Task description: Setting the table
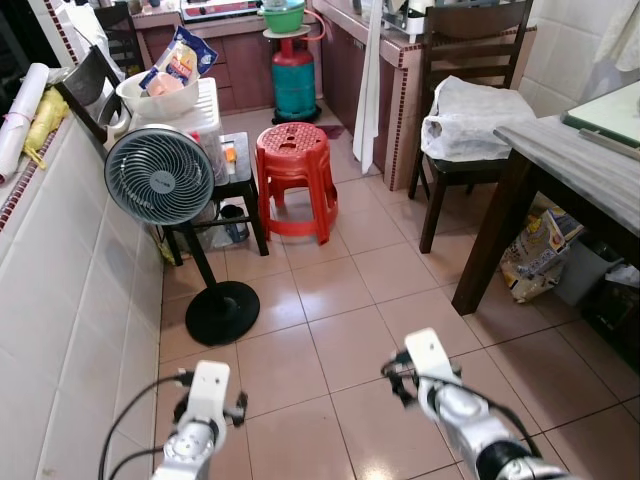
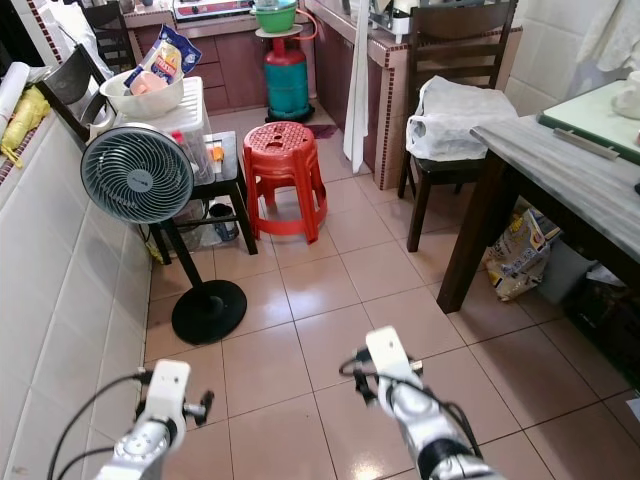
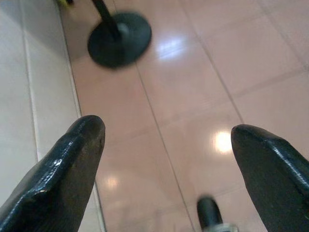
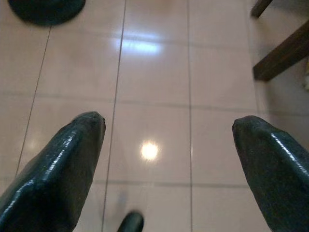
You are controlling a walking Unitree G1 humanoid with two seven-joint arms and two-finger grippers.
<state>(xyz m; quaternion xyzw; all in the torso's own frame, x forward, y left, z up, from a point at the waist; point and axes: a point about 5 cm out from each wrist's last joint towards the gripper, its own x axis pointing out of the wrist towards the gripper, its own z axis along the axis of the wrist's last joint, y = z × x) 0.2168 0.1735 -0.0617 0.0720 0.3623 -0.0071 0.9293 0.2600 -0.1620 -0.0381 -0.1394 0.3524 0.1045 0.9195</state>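
Observation:
The dining table (image 1: pixel 575 165) with a grey wood-grain top and dark legs stands at the right. A pale green board (image 1: pixel 612 112) lies on it, and a white cup (image 2: pixel 630 94) stands at its far edge. Both arms hang low over the tiled floor, well short of the table. My left gripper (image 3: pixel 169 140) is open, its black fingers (image 3: pixel 72 164) wide apart with only floor between them. My right gripper (image 4: pixel 169 130) is open too, with nothing between its fingers (image 4: pixel 63 159). The left wrist (image 1: pixel 205 400) and right wrist (image 1: pixel 432 372) appear at the bottom of the head views.
A standing fan (image 1: pixel 160 175) with a round black base (image 1: pixel 222 312) stands by the tiled wall at left. Behind it are a black side table, a white bowl of snack packets (image 1: pixel 160 95), stacked red stools (image 1: pixel 293 165) and a green gas cylinder (image 1: pixel 294 80). A dark chair holds a white plastic bag (image 1: pixel 470 115). A sack (image 1: pixel 540 250) lies under the table.

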